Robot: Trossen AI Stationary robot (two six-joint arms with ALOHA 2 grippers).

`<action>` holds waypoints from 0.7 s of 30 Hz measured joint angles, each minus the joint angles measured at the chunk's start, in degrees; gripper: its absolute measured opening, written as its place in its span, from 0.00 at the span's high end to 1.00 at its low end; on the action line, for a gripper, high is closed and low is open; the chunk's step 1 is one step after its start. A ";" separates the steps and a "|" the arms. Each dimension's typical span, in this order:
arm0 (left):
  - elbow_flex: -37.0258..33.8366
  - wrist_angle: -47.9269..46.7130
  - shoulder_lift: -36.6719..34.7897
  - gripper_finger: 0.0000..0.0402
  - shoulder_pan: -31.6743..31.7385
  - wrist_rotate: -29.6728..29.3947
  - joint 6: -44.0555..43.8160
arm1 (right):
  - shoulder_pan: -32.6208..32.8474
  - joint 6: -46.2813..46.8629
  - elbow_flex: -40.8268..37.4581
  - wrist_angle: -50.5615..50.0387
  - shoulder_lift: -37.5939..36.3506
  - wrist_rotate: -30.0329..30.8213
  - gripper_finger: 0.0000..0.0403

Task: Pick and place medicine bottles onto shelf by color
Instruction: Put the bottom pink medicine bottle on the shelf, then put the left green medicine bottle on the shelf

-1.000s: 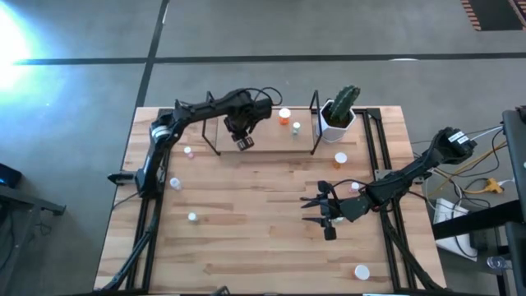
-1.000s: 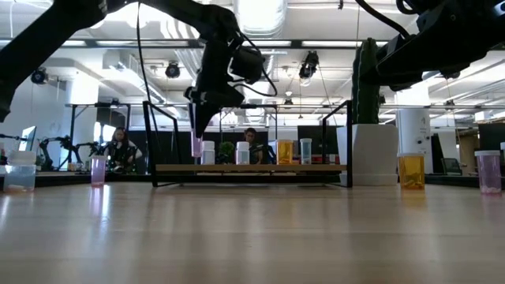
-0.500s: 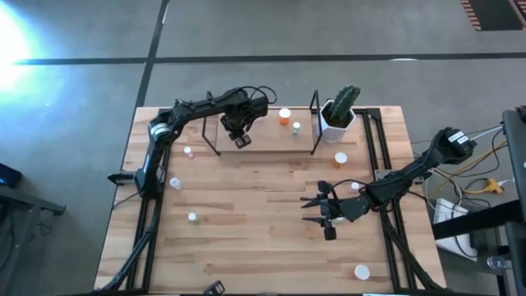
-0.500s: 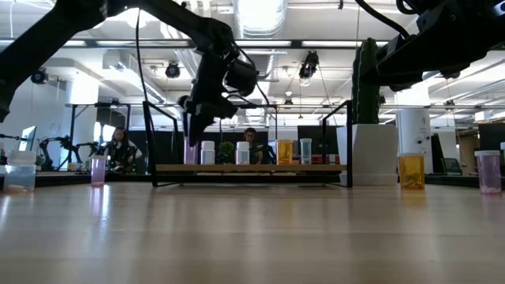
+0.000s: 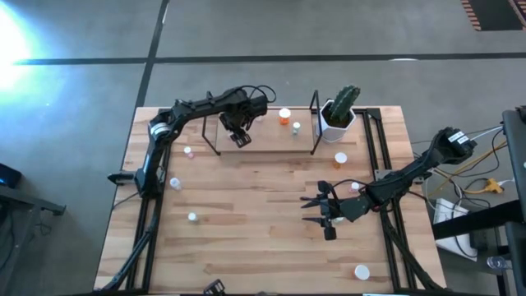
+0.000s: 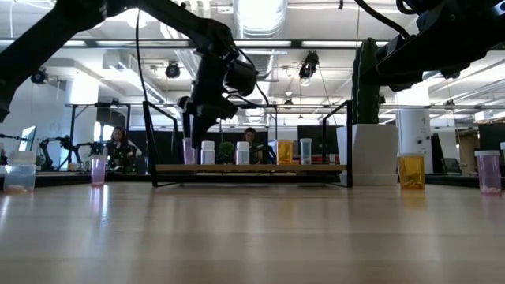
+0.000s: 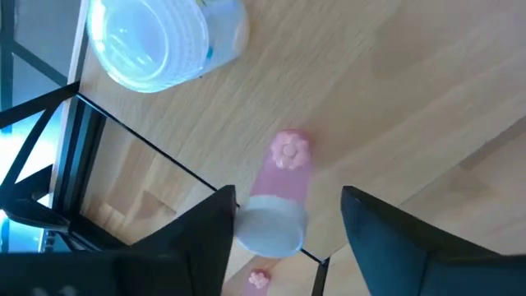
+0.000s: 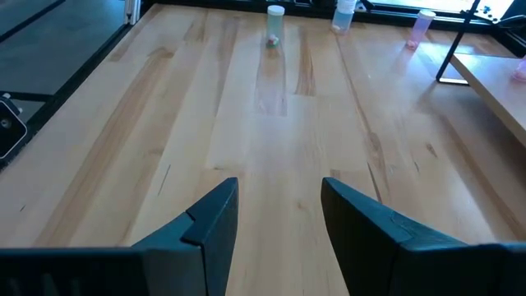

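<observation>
My left gripper [image 5: 240, 138] [image 7: 288, 197] is open over the left end of the shelf [image 5: 271, 146]. Its fingers stand on either side of a pink bottle [image 7: 279, 185] with a white cap, which stands upright on the shelf board [image 6: 189, 151]. More bottles stand on the shelf: a pale one [image 7: 156, 41], a white one [image 6: 242, 152], an orange one [image 6: 284, 151] and another [image 6: 305, 150]. My right gripper [image 5: 316, 210] [image 8: 279, 214] is open and empty over the table's right middle. My left gripper points down over the pink bottle's white cap [image 7: 269, 232]. One finger [image 7: 215, 222] is close beside the cap and the other stands clear of it. I cannot tell whether the near finger touches the cap.
Loose bottles stand on the table: pink [image 5: 188, 151], pale [image 5: 175, 182] and small [image 5: 192, 217] at the left, orange [image 5: 340, 158], pink [image 5: 355, 187] and white-capped [image 5: 362, 271] at the right. A white pot with a cactus [image 5: 339, 111] stands by the shelf's right end.
My left gripper has gone toward the table's left edge along the shelf and a little down, carrying the pink bottle. The bottle now stands on the shelf board near its left end.
</observation>
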 joint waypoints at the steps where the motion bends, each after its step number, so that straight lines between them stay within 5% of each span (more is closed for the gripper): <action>1: 0.01 -0.10 -0.08 0.47 0.06 0.01 0.12 | 0.00 0.00 0.00 0.00 0.00 0.02 0.59; 11: 0.01 -0.90 -4.65 0.41 0.07 0.01 1.41 | -0.01 0.00 0.00 -0.01 0.00 0.01 0.59; 21: -0.49 -1.82 -18.67 0.41 -4.04 0.37 -4.40 | -0.01 0.05 0.00 -0.01 0.00 0.00 0.59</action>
